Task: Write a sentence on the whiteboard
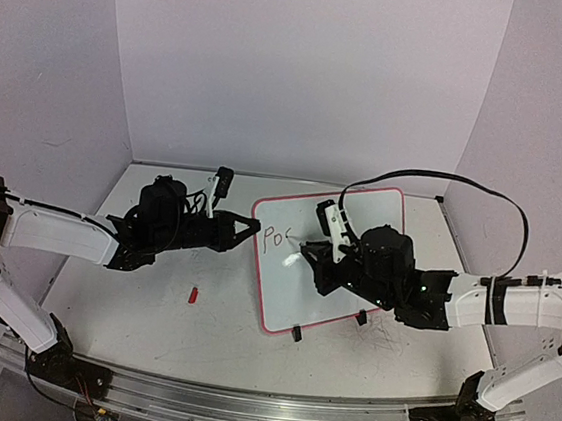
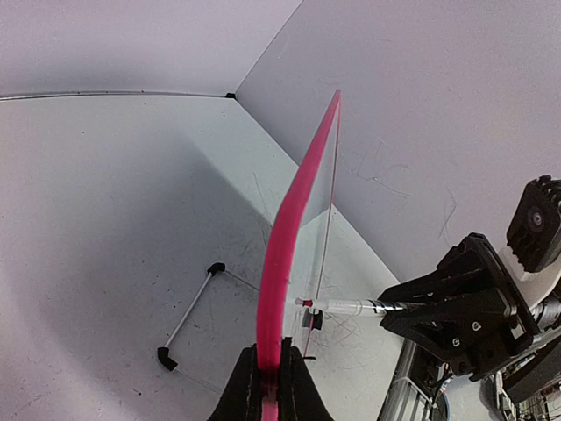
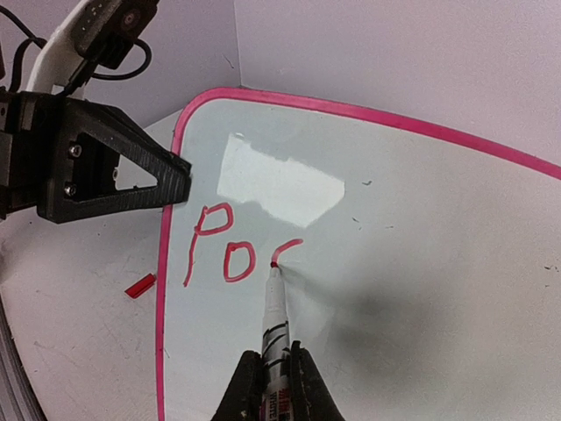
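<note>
1. Red cap [image 1: 193, 295] lies loose on table [image 1: 148, 327], nearest you, left of whiteboard [image 1: 297, 293] and apart from it.
2. Your R gripper [image 3: 273, 368]: jaws closed tight on marker [image 3: 274, 311], tip touching the board at third letter.
3. Sentence [image 3: 232, 250] reads "Po" + part of one more letter, red, near board's left edge.
4. Your L gripper [image 2: 276, 360]: clamped on pink frame at board's left edge. Board looks propped at a tilt.

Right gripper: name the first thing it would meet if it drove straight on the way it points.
The whiteboard: the right gripper is shut on a marker whose tip seems to touch the board at the unfinished third letter.
</note>
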You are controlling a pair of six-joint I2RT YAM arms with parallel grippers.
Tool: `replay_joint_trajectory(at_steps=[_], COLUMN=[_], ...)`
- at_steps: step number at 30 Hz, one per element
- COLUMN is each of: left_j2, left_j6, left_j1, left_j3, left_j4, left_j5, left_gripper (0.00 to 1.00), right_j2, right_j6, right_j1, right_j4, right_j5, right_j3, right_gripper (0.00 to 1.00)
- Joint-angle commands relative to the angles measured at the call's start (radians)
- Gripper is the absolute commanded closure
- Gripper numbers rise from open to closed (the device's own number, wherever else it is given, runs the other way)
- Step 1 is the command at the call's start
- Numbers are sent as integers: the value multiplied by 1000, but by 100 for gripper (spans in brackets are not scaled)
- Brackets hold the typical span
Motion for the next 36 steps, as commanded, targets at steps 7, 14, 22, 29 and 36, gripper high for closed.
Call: replay_joint_trajectory(at_steps=[7, 14, 22, 29, 36], left_j2=[-40, -38, -44, -41, -44], left_j6=[30, 29, 28, 31, 31], left_j1=[5, 5, 5, 5, 4], left_j3=[12, 14, 11, 10, 9], left_j4=[27, 27, 25, 25, 23], left_j5=[-14, -13, -13, -16, -15], left_gripper=[100, 100, 100, 100, 100], right_j2=[-34, -8, 29, -64, -76], right_j6=[19, 23, 23, 24, 17], right_j1=[4, 22, 28, 28, -7], right_j4=[-20, -18, 11, 14, 21], right_j5=[49, 9, -1, 49, 64], right_j3=[-31, -23, 12, -29, -25], right_gripper=[100, 100, 100, 100, 100])
